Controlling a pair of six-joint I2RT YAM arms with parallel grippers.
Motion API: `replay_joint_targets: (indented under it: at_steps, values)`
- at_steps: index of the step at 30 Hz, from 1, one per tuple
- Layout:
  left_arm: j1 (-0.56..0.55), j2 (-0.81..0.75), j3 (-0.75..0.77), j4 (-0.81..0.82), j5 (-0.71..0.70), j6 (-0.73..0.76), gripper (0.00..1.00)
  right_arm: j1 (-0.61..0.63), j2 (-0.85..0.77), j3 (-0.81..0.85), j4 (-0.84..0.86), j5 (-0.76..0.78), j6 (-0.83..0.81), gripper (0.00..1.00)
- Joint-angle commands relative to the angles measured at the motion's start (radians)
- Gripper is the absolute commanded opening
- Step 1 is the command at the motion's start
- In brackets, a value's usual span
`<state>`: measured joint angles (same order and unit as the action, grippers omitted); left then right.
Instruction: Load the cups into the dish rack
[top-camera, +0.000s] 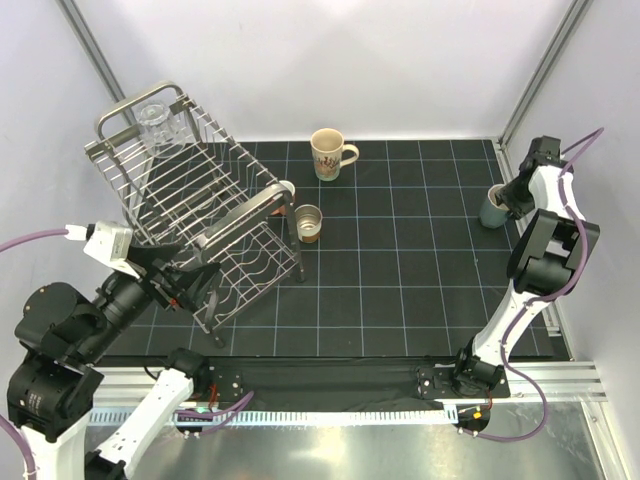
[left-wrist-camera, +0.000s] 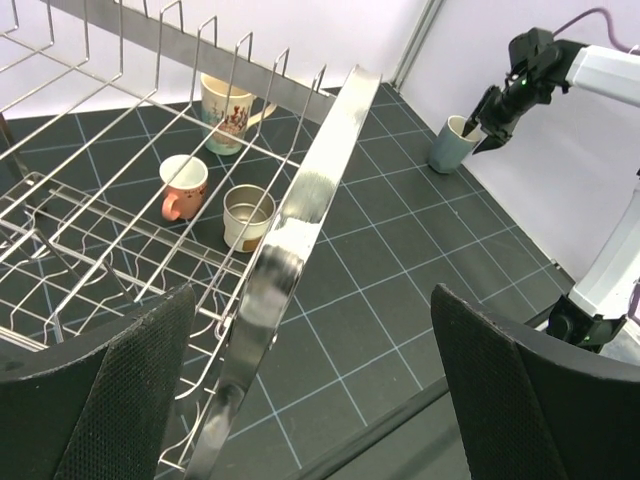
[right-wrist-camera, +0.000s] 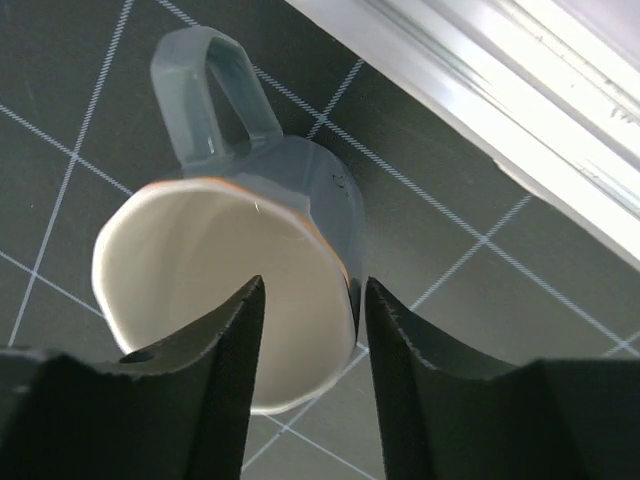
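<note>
Rim of the grey-teal cup (right-wrist-camera: 190, 270) sits between my right pincer's (right-wrist-camera: 315, 287) slightly parted fingers (right-wrist-camera: 225, 380), one inside, one outside, gripping nothing.

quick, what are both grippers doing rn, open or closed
Left gripper: open, one finger on each side of the dish rack handle, holding nothing.
Right gripper: open, fingers straddling the rim of the grey-teal cup, not yet clamped.
</note>
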<state>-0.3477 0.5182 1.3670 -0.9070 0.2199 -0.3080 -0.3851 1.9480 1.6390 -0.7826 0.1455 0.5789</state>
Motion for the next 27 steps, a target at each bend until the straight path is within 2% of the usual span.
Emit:
replay_joint_targets:
  at_steps: [1, 3, 4, 8, 11, 16, 19, 22, 27]
  values:
    - [-0.004, 0.031, 0.038, 0.031, -0.011, -0.012, 0.95, -0.008, 0.017, -0.002, 0.032, -0.029, 0.041, 0.46]
    - [-0.002, 0.043, 0.047, 0.031, -0.014, -0.023, 0.95, -0.008, 0.023, -0.005, 0.046, -0.027, 0.042, 0.40]
    - [-0.002, 0.048, 0.049, 0.031, -0.013, -0.031, 0.94, -0.008, 0.025, -0.008, 0.052, -0.029, 0.042, 0.32]
    - [-0.002, 0.057, 0.053, 0.039, -0.014, -0.068, 0.93, -0.008, 0.035, -0.002, 0.052, -0.038, 0.038, 0.20]
    - [-0.004, 0.068, 0.078, 0.030, -0.024, -0.078, 0.93, -0.001, 0.026, 0.019, 0.043, -0.049, -0.003, 0.04]
    - [-0.004, 0.144, 0.170, -0.046, -0.030, -0.075, 0.94, 0.037, -0.001, 0.111, -0.014, -0.044, -0.160, 0.04]
    - [-0.002, 0.190, 0.234, -0.070, -0.037, -0.074, 0.94, 0.113, -0.089, 0.137, 0.009, -0.040, -0.281, 0.04]
    - [-0.002, 0.232, 0.280, -0.032, -0.007, -0.109, 0.94, 0.237, -0.200, 0.153, 0.031, -0.031, -0.394, 0.04]
    - [-0.004, 0.322, 0.352, 0.061, 0.143, -0.247, 0.91, 0.475, -0.435, 0.104, 0.114, -0.061, -0.439, 0.04]
